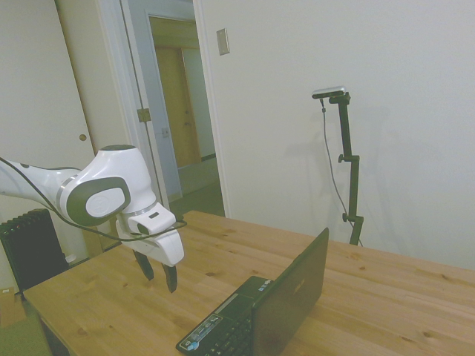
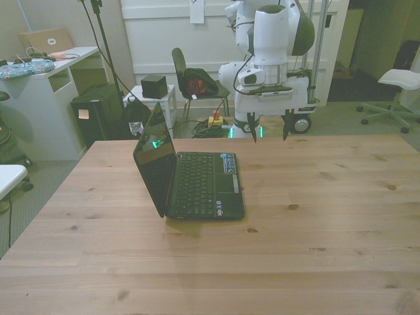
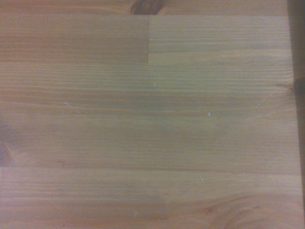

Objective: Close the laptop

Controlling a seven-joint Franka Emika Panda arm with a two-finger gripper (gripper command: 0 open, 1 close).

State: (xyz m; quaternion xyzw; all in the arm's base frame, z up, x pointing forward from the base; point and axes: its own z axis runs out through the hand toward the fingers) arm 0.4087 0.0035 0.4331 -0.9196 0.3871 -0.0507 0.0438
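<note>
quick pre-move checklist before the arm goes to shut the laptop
1. Laptop lid open, so there is something to close: ok, the lid stands about upright over the keyboard.
2. Gripper holds nothing: ok, its fingers are apart with nothing between them.
3. Gripper clear of the laptop: ok, in the side view it hangs above bare table, apart from the laptop.
4. Nothing on the keyboard to get pinched: ok, the front view shows bare keys.
5. Path to the lid free: ok, no other thing lies on the table between them.
6. Wrist view sees the laptop: not ok, it shows only wood.
</note>
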